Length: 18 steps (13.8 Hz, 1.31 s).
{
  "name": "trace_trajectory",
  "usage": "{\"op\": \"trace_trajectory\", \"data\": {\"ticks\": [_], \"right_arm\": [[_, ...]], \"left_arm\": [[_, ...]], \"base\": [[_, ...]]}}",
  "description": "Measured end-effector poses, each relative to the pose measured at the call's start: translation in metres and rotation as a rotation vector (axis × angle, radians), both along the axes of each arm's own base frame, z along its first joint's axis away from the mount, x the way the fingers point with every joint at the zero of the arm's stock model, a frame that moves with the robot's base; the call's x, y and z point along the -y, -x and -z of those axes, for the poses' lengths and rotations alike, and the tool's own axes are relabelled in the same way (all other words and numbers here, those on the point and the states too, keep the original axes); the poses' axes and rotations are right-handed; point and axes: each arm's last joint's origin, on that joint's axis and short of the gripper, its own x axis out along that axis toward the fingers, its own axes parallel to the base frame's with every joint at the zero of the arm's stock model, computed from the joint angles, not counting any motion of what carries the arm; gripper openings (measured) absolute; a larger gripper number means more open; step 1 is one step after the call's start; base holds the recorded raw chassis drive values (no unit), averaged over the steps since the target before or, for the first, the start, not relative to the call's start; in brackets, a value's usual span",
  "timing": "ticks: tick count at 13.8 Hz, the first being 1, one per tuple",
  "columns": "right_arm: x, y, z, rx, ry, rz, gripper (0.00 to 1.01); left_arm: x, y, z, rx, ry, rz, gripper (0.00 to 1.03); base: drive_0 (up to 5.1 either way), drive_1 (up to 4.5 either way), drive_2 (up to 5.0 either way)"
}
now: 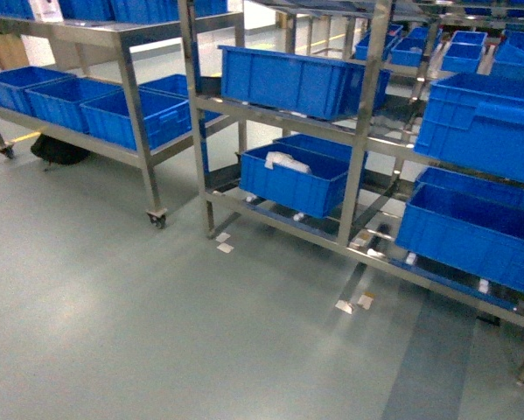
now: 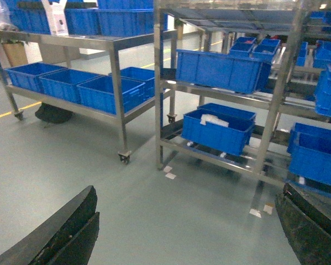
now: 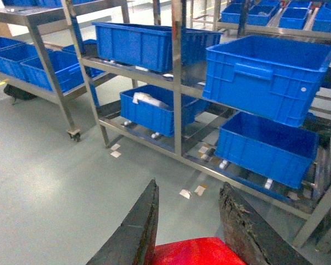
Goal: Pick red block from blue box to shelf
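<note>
My right jaws [image 3: 190, 237] are closed on the small bright red plastic block [image 3: 193, 253], which sits between them at the very bottom of my right wrist view. I judge it light, stiff and smooth-sided, so a firm squeeze on opposite flat faces should hold it; its stud and lower half are cut off, so I cannot tell how deep it sits. My left jaws [image 2: 182, 232] stand wide apart, nothing between them. The shiny stainless-steel shelf [image 3: 177, 83], with its dark blue ribbed crates [image 3: 267, 74], lies well ahead of both jaws. The light blue box is in no view.
</note>
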Motion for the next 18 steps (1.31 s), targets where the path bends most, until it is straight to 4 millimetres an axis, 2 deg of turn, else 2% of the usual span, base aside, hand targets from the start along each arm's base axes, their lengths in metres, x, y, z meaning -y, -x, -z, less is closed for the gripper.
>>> {"op": "trace_trajectory", "data": {"ticks": [18], "right_arm": [[0.0000, 0.0005, -0.0008, 0.004, 0.001, 0.003, 0.28]], "left_arm": [[0.0002, 0.0000, 0.0000, 0.000, 0.000, 0.003, 0.98]], "base": [[0.0, 4.30, -4.2]]}}
